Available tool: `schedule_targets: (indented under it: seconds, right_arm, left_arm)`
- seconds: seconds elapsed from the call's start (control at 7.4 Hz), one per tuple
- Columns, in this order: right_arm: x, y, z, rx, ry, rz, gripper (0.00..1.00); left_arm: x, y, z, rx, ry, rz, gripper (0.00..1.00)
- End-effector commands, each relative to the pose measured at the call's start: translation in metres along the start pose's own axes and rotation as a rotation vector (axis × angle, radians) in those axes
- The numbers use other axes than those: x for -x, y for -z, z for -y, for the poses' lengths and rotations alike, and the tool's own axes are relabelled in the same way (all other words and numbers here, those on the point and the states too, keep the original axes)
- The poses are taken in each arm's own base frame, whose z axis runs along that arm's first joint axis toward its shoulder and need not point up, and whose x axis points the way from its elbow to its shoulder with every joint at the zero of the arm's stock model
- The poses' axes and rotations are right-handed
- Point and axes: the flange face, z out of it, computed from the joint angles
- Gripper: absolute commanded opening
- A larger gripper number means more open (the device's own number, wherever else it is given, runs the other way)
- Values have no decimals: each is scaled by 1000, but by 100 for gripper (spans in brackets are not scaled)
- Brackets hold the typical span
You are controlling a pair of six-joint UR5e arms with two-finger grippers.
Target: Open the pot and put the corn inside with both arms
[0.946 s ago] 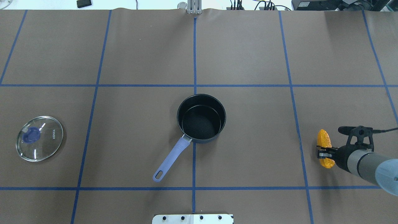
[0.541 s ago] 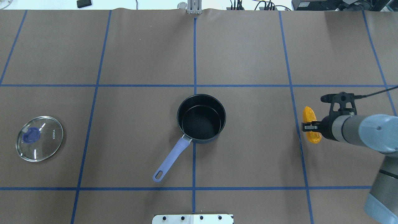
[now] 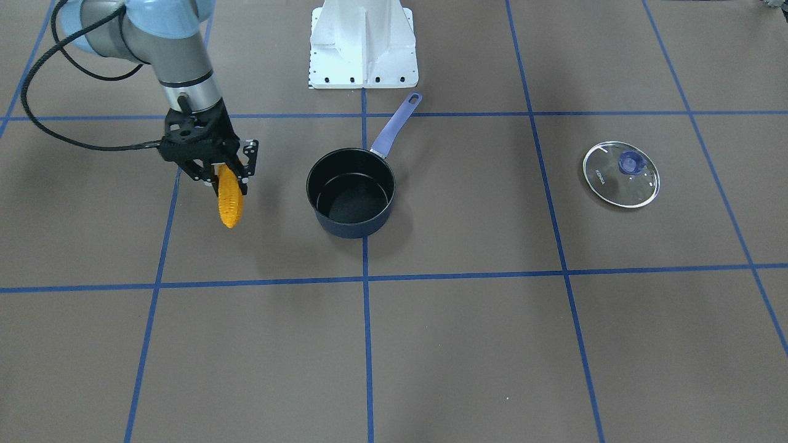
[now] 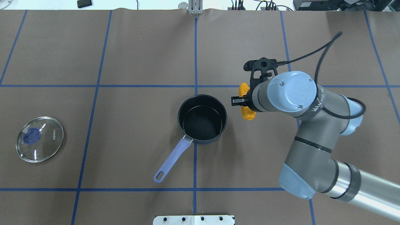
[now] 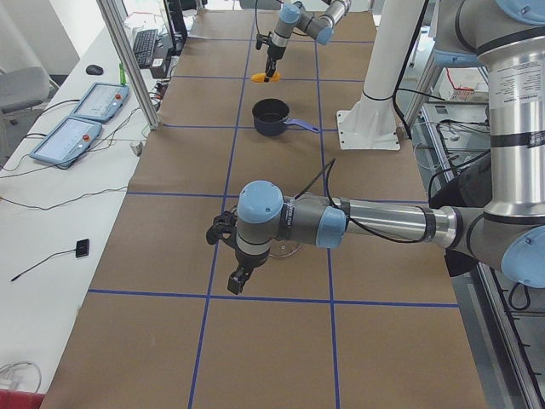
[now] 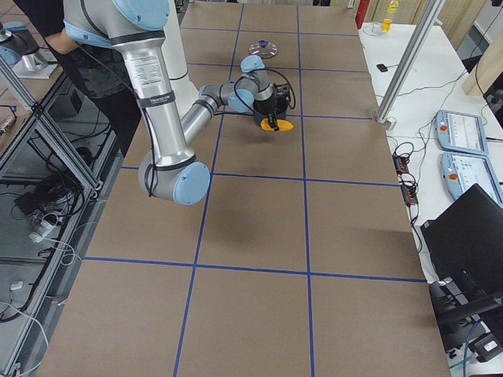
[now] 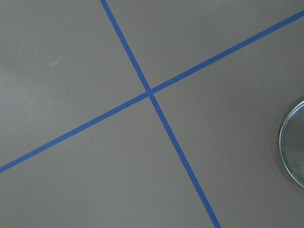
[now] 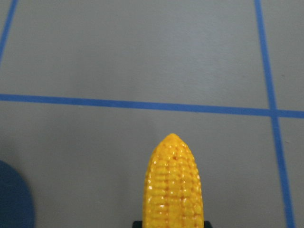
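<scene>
Count of the items in view.
One corn [image 3: 229, 198], one pot [image 3: 348, 229], one glass lid [image 3: 620, 175], two arms: right arm [image 4: 312, 137], left arm [image 5: 375, 223].

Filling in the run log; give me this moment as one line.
right pincer: shut on corn, held beside open pot | left pincer: state unclear | lid: off, far from pot | corn: not yet inside

The grey right arm [image 4: 290, 92] covers the middle of the orange-yellow bumpy toy corn cob [image 4: 249, 114] overhead. The left wrist view's edge cuts off most of the round glass lid [image 7: 294, 147], and the black left pincer [image 5: 238, 277] is too small to tell open from closed.
</scene>
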Motion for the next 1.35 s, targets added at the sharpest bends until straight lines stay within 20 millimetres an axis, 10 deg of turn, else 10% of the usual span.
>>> schedule_targets:
  seconds: [0.0, 0.14, 0.27, 0.54, 0.81, 0.95, 1.22]
  right_arm:
    - [95, -11, 6, -9, -28, 31, 0]
    - [128, -26, -4, -4, -65, 21, 1]
    - [138, -38, -24, -8, -86, 5, 99]
    - [141, -36, -27, -56, -99, -1, 100]
    - [105, -25, 31, -31, -113, -5, 100]
    - [61, -14, 83, -10, -90, -9, 100]
    - [-87, 5, 175, 50, 23, -47, 100]
  left_arm:
    - [0, 0, 0, -1, 1, 1, 99]
    - [0, 0, 0, -1, 1, 1, 99]
    - [1, 0, 1, -1, 3, 1, 99]
    - [1, -1, -1, 2, 5, 0, 99]
    - [1, -2, -1, 3, 6, -1, 99]
    - [3, -5, -4, 8, 9, -4, 99]
    - [1, -4, -2, 11, 21, -20, 99]
